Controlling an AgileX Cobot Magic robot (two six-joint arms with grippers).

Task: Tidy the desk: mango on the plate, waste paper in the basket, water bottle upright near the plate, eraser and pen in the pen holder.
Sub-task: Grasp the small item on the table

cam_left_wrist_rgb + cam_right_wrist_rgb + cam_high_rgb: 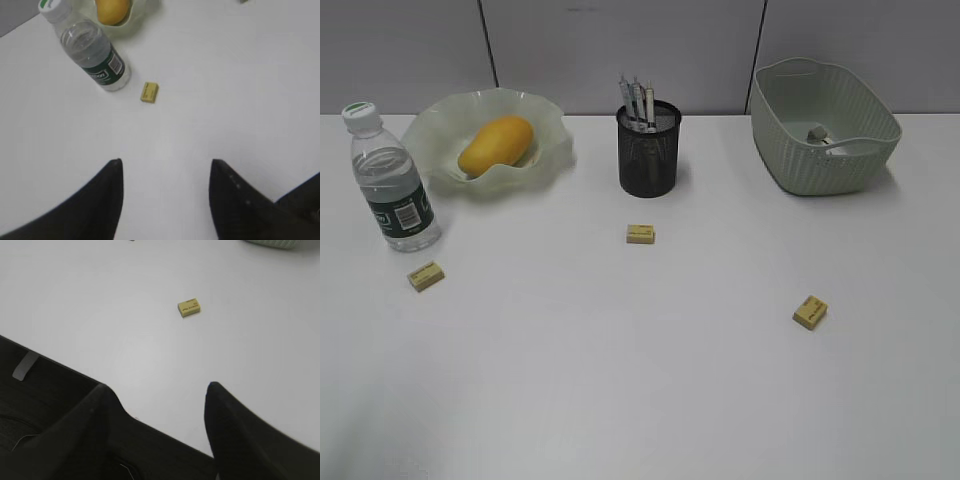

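Exterior view shows the mango (pixel 496 145) on the plate (pixel 548 125), bottle (pixel 392 183) upright beside it, paper (pixel 818 133) in the basket (pixel 825 170), pens (pixel 638 103) in the holder (pixel 649 152), three erasers (pixel 640 234) left on the counter (pixel 620 380), both grippers (pixel 165 192) (pixel 157 412) released and empty.

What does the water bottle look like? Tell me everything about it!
The water bottle is small, clear plastic with a white cap and a dark green label showing a barcode. It looks filled with water. It stands upright on the white desk, at the left, just in front of the wavy green plate. A yellow eraser lies nearby, not touching it. Nothing holds it.
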